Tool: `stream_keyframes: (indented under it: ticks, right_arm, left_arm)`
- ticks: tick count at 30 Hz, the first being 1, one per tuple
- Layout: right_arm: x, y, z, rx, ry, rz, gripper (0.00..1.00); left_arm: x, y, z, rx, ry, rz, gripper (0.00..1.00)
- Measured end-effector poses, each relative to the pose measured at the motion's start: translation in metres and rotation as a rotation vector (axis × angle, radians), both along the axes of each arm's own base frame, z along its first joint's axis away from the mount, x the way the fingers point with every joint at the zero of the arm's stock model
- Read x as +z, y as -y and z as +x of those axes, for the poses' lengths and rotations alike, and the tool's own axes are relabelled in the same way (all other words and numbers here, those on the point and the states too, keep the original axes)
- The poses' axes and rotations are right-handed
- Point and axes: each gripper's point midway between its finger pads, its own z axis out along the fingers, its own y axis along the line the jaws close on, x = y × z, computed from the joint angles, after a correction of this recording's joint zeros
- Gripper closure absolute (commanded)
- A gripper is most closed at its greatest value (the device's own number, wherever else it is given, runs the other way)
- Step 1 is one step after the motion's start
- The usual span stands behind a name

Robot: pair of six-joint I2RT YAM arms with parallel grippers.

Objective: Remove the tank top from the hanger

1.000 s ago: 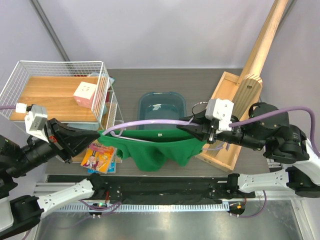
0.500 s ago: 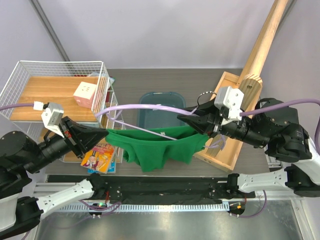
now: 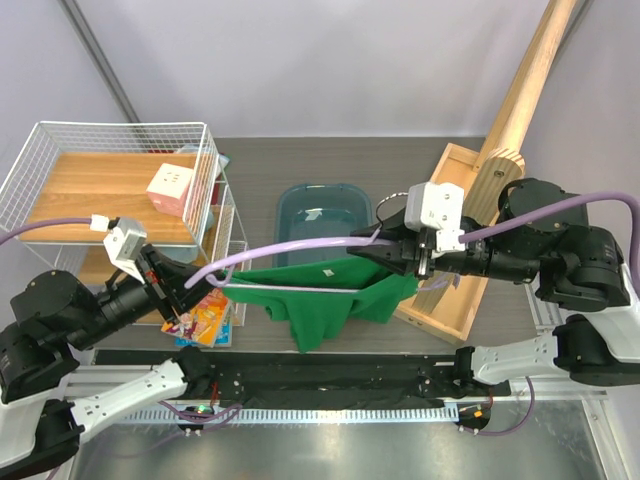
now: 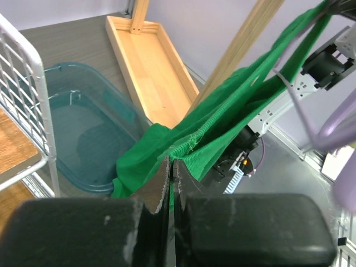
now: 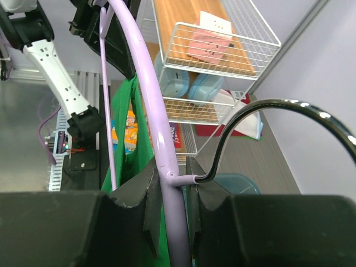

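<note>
- Tank top (image 3: 320, 302), one: small bright green sleeveless fabric garment with a white neck tag. It is held in the air between the two arms, above the near part of the table and in front of the tub. Its body sags below the hanger.
- Hanger (image 3: 300, 248), one: thin lilac plastic with curved arms and a silver metal hook. It is held roughly level, with the hook end on the right.
- Left gripper (image 4: 169, 167), one: jaws pressed fully together, pinching a fold of the green fabric at its left edge.
- Right gripper (image 5: 172, 179), one: jaws clamped on the hanger's lilac neck, just where the metal hook joins.
- White wire basket (image 3: 120, 125), one: it has a wooden shelf and stands at the far left of the grey table (image 3: 330, 160).
- Pink-and-white cube box (image 3: 170, 188), one: inside the basket.
- Teal translucent plastic tub (image 3: 325, 187), one: mid-table, behind the garment.
- Shallow wooden tray (image 3: 455, 158), one: on the right, with two wooden poles (image 3: 525, 85) rising from it.
- Colourful printed packet (image 3: 195, 315): beside the basket's base; how many there are is unclear.
</note>
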Motion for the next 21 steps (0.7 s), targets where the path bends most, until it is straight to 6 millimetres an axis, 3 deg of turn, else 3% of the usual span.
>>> stream_keyframes:
  ticks: [3, 4, 7, 13, 21]
  right_arm:
    - [-0.007, -0.008, -0.003, 0.031, -0.002, -0.028, 0.99]
    - [-0.01, -0.012, -0.004, 0.041, -0.004, -0.041, 0.99]
    - [-0.022, -0.022, -0.006, 0.069, -0.011, -0.086, 0.99]
    - [-0.029, -0.037, -0.011, 0.123, -0.023, -0.145, 0.99]
    - [-0.036, -0.03, -0.02, 0.167, -0.025, -0.187, 0.99]
  left_arm:
    - [0.001, 0.0, -0.005, -0.022, 0.007, 0.002, 0.95]
    - [0.002, -0.002, -0.006, -0.024, 0.009, 0.005, 0.76]
    - [0.008, -0.009, -0.012, -0.03, 0.027, 0.01, 0.47]
    - [0.021, -0.023, -0.035, -0.096, 0.056, 0.01, 0.4]
    - [0.047, -0.058, -0.061, -0.087, 0.116, -0.061, 0.38]
